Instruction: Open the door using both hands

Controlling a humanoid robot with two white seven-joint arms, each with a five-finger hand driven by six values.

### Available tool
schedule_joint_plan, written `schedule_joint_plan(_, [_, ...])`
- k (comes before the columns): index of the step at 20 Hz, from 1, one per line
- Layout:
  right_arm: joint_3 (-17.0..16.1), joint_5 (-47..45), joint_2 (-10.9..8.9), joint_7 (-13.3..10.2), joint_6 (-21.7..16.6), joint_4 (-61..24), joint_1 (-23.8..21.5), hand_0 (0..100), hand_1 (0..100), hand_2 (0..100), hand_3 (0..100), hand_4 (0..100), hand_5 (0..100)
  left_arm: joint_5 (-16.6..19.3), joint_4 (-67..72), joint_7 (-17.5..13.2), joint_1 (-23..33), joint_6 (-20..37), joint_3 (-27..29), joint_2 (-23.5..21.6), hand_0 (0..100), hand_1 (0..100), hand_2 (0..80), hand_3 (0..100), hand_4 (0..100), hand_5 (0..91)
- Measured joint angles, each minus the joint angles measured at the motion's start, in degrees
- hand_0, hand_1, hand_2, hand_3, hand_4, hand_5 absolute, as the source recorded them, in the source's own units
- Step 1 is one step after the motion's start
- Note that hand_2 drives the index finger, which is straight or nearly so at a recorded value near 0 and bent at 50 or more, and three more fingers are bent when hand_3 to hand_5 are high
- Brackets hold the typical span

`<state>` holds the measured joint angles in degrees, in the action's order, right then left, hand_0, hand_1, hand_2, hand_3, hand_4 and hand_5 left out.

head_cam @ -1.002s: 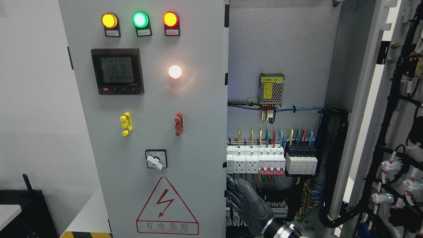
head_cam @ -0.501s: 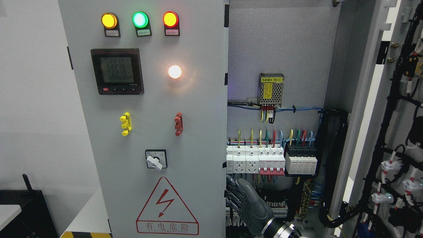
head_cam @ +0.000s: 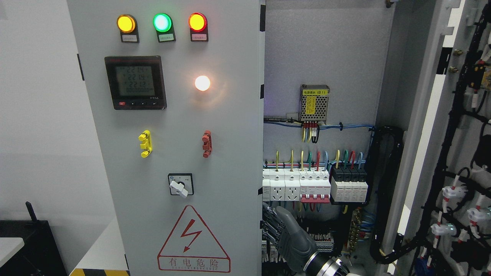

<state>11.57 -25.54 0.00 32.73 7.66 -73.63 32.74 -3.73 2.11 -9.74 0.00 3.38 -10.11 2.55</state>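
Note:
The cabinet's left door (head_cam: pixel 215 115) is a grey panel with lamps, a meter and a warning triangle, and it stands nearly closed. The right door (head_cam: pixel 456 126) is swung wide open, with wiring on its inner face. Between them the cabinet's inside (head_cam: pixel 326 57) shows. My right hand (head_cam: pixel 273 227) comes up from the bottom edge, right of the middle. Its dark fingers (head_cam: pixel 269 224) curl against the left door's right edge, with the grey thumb (head_cam: pixel 287 219) pointing up. The fingertips are hidden behind that edge. The left arm is out of view.
Breakers and sockets (head_cam: pixel 307 186) with coloured wires sit just above the hand. A small power supply (head_cam: pixel 314 102) is mounted higher up. A black cable loom (head_cam: pixel 389 184) runs down the right inside wall. A dark box (head_cam: pixel 30 245) stands at the lower left.
The whole picture has slid a few pixels to the left. The hand stays at the left door's edge, and neither door has visibly swung.

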Motion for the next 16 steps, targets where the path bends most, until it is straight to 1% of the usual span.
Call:
schedule_joint_plan(9, [0.0, -0.6, 0.00, 0.4, -0.2, -0.1, -0.1, 38, 0, 0, 0, 0, 0, 0.0, 0.0, 0.0, 0.0, 0.2, 0.0, 0.0, 0, 0, 0.0, 0, 0, 0.0])
schedule_joint_plan(16, [0.4, -2.5, 0.00, 0.5, -0.3, -1.5, -1.6, 38, 0, 0, 0, 0, 0, 0.0, 0.0, 0.0, 0.0, 0.3, 0.0, 0.0, 0, 0, 0.0, 0, 0, 0.0])
